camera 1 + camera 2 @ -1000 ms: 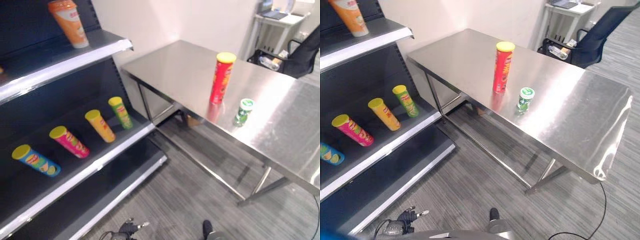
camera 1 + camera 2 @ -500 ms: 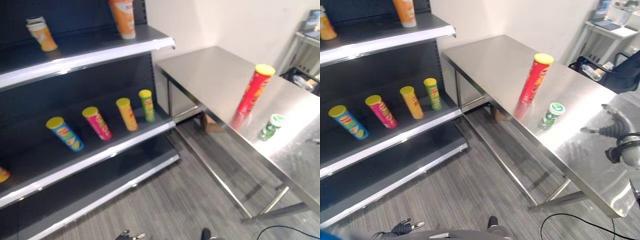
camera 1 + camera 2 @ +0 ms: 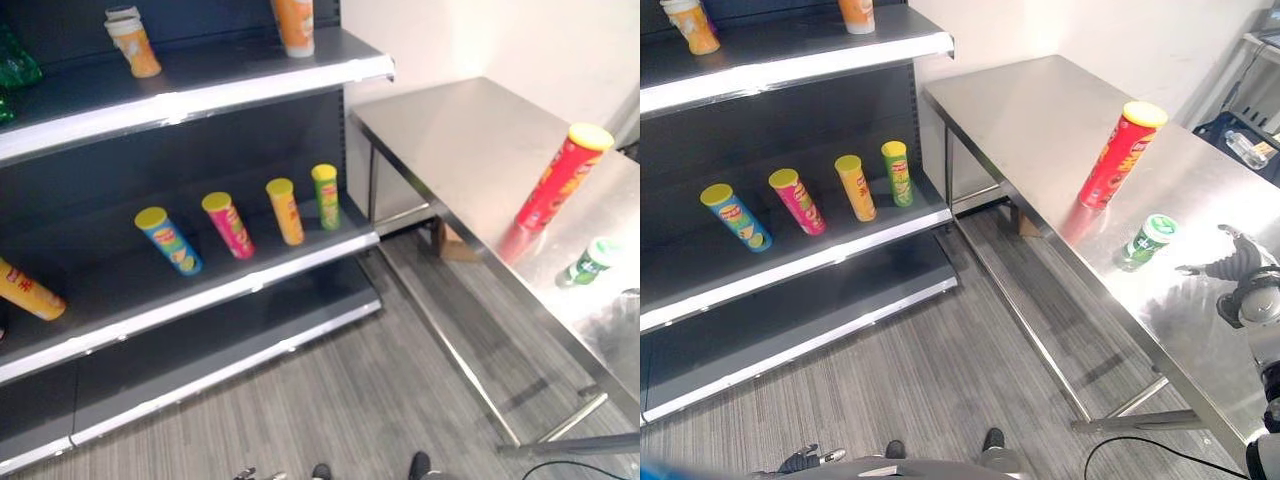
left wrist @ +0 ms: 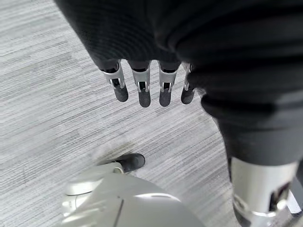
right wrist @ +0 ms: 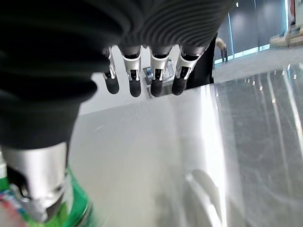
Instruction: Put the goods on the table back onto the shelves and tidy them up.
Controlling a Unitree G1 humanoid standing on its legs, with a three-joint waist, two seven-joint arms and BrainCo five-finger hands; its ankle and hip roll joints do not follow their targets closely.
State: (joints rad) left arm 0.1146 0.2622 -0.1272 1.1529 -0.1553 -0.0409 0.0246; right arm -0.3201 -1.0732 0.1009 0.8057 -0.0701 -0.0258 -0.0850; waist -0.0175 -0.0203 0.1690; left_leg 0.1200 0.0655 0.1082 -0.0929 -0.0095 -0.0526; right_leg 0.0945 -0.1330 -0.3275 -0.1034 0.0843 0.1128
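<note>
Steel table (image 3: 1040,110) beside dark shelves (image 3: 790,60), grey floor (image 3: 940,380).

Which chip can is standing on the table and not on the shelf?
The red can with the yellow lid. It stands alone on the steel table beside a small green tub; the other cans sit on the shelves.

Orange canister (image 3: 294,24) top cut off

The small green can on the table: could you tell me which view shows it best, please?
The right eye view: the small green can shows whole, beside the right hand. The left eye view has it near the edge; the right wrist view catches a blurred green part.
</note>
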